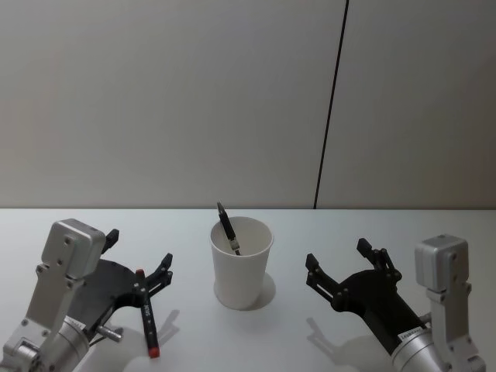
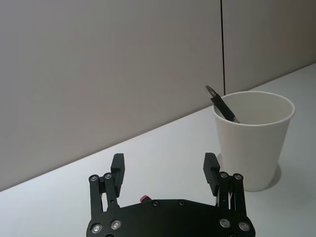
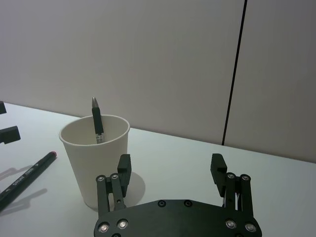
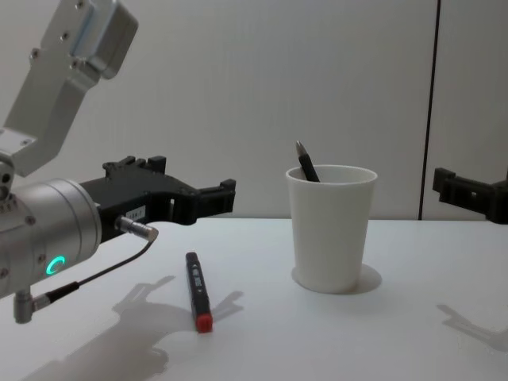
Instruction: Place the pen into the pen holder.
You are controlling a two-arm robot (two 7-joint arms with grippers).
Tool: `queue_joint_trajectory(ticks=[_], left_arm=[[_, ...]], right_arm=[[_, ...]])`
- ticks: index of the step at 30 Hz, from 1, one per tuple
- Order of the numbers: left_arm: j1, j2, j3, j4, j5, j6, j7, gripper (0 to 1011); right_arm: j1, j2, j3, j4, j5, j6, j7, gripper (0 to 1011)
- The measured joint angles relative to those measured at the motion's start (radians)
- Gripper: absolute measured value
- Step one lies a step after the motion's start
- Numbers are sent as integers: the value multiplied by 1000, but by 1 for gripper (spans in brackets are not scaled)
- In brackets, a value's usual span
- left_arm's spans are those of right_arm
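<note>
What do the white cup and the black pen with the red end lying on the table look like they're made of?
The plain white tapered cup looks like paper: matte walls and a rolled rim, though thin plastic is possible. The black pen with the red end looks like smooth plastic, with a slight sheen and white lettering printed on its barrel.

4 cams face fwd, all share cup [image 1: 242, 279].
</note>
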Motion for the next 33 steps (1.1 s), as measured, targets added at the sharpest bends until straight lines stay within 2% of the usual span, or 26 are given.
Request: queue_joint_trajectory(ticks=[16,25,33], left_arm=[[59,10,-26,-102,-45,157,0,1003],[55,-2,-26,-117,-65,254,-3,1003],[44,-22,-25,-107,-78,316,-8,1003]], right_arm=[[0,0,0,0,0,0,0,1001],[0,0,0,0,0,0,0,1001],[0,0,0,0,0,0,0,1001]])
